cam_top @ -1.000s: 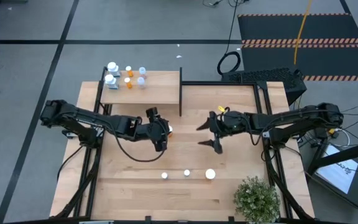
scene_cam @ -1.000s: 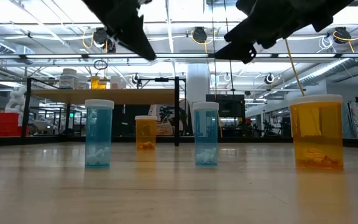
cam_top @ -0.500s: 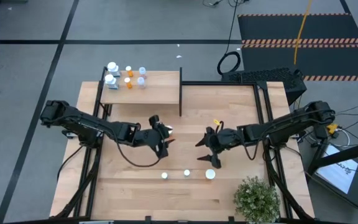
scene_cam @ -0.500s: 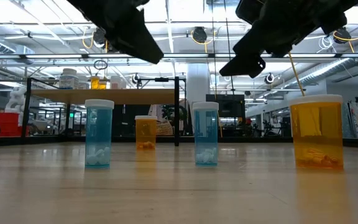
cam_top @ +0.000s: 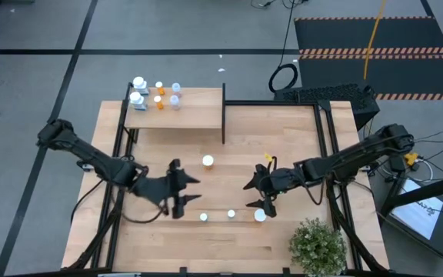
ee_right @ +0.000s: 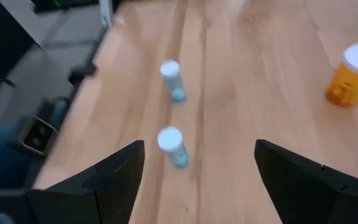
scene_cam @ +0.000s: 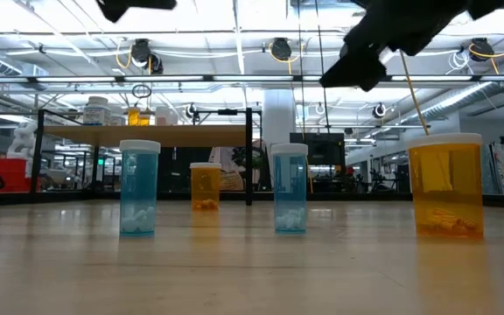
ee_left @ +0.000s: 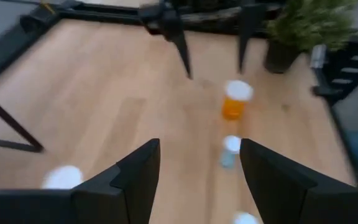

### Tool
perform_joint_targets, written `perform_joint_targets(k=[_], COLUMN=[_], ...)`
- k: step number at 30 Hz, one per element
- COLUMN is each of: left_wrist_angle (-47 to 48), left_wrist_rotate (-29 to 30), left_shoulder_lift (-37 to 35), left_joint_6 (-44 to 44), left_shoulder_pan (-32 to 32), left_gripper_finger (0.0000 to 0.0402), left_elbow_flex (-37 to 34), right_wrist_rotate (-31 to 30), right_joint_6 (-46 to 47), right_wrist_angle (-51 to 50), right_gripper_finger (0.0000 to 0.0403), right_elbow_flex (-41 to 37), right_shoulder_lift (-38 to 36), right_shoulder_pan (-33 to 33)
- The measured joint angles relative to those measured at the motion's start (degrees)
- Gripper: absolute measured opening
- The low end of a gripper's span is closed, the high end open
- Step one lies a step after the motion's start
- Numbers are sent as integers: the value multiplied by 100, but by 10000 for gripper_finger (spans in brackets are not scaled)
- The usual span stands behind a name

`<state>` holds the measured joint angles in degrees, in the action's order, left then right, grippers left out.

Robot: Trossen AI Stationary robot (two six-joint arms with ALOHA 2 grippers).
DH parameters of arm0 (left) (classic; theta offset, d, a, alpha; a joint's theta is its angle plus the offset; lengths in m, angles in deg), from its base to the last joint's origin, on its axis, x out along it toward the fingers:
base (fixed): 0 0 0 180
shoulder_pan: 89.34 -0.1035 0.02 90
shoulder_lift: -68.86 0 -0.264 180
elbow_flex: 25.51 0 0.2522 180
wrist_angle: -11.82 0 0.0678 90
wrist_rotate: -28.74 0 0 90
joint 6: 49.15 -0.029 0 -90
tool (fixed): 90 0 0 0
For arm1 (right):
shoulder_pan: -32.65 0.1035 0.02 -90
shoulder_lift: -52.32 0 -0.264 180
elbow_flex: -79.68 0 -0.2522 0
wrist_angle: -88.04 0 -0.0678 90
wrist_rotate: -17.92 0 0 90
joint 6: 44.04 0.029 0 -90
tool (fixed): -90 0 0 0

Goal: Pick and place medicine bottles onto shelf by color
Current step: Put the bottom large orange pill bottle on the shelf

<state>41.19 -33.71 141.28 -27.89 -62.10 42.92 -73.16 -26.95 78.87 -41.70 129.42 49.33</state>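
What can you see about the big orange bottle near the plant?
The orange bottle is a big round see-through amber tub with a white cap on top. It stands upright on the table, at the end of a row with two blue bottles, close to the plant. A few pills lie at its bottom. Nothing grips it; the right gripper hangs open just above it.

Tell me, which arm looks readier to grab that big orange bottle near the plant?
Probably the right. Its open claw hangs just beside the big orange bottle in the high view. The left claw, also open, is farther along the row, nearer the small blue bottle.
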Motion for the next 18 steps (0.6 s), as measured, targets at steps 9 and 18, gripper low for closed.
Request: perform_joint_targets(k=[9,18], left_wrist_angle=[753,777], left_wrist_rotate=[502,556], left_shoulder_lift=[78,74], left_joint_6=[736,811], left_shoulder_pan=[427,192], left_gripper_finger=[223,223], left_elbow_flex=[-2,-2], right_wrist_rotate=[-383,-516], right_joint_6=[102,32], right_wrist_angle=[-1088,-1478], right_gripper_finger=[297,297], right_elbow_flex=[622,730], right_shoulder_lift=[-2,-2], right_shoulder_pan=[458,1018])
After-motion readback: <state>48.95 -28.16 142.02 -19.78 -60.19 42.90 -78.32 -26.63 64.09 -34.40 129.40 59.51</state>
